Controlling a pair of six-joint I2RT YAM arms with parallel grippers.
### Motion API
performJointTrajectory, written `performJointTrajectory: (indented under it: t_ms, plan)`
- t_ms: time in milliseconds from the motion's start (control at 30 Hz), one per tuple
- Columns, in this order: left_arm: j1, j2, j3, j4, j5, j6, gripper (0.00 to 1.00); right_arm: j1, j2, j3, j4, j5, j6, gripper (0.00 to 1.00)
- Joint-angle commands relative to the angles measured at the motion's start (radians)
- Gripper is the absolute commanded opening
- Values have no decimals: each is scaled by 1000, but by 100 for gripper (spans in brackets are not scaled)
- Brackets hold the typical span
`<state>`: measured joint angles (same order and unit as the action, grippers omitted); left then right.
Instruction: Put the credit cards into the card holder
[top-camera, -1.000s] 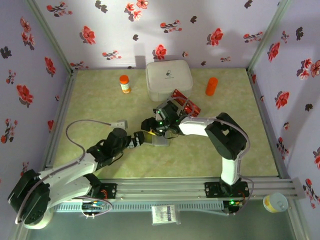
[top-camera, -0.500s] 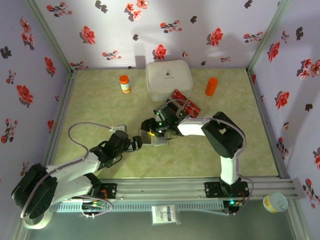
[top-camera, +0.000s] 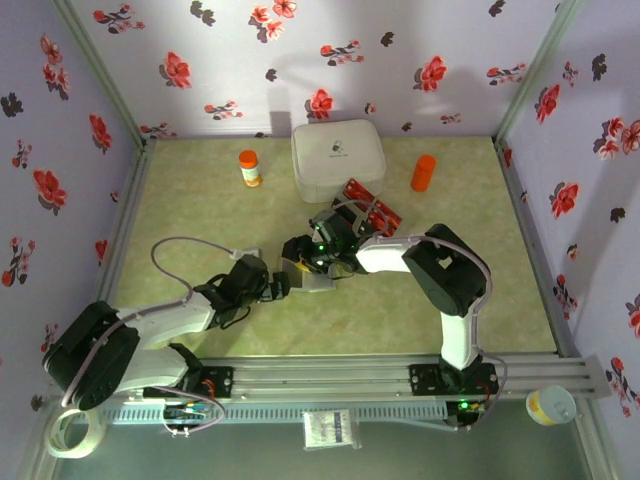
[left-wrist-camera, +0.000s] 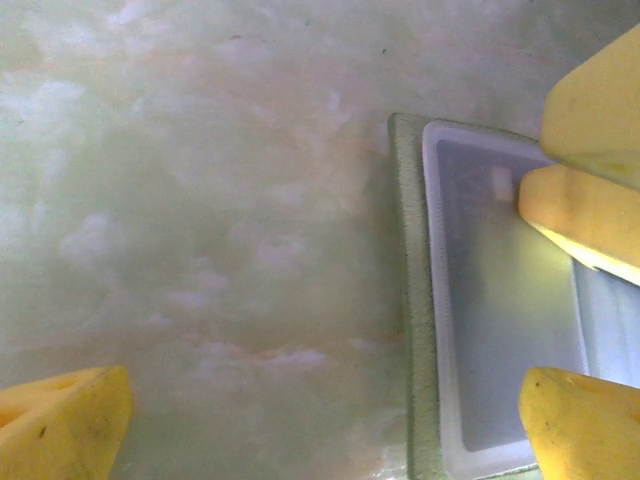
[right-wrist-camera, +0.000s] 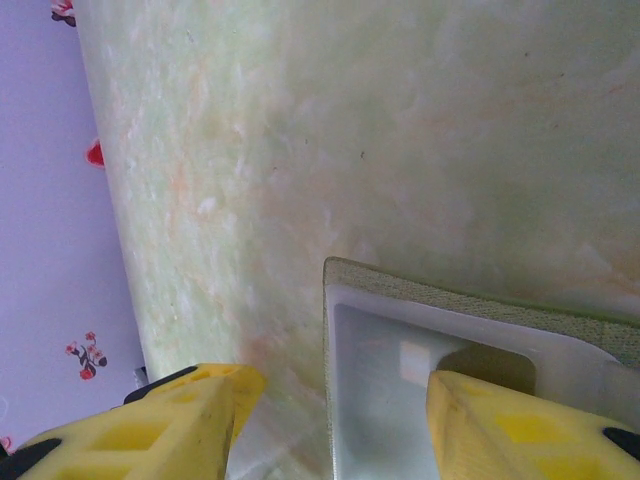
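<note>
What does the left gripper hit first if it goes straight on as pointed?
Probably the card holder: the left gripper straddles its green edge, open. Depth's unclear; table could come first.

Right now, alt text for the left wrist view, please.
An open card holder, pale grey inside, lies on the green marbled table. The yellow left fingers spread wide at the bottom corners; the right fingers reach into it.

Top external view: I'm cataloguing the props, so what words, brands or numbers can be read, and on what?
Nothing can be read.
white box: dark mark on the lid, too small to read.
orange-capped bottle: label blurred.
white sticker at the near edge: print too small.
credit cards: print blurred.
</note>
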<state>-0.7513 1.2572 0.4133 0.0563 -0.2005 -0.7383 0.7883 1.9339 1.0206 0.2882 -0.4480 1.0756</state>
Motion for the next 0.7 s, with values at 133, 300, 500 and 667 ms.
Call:
performJointTrajectory:
  t_ms: [133, 300, 500, 667]
  plan:
    - [7, 76, 63, -72, -22, 33, 99, 8, 1, -9, 32, 11, 30, 54]
    - [6, 110, 85, -139, -45, 30, 99, 2, -31, 22, -15, 11, 13, 54]
    - [6, 151, 103, -180, -49, 28, 98, -55, -129, 53, -121, 20, -59, 54]
    - [6, 151, 99, -183, -62, 21, 98, -121, -206, 137, -395, 80, -251, 54]
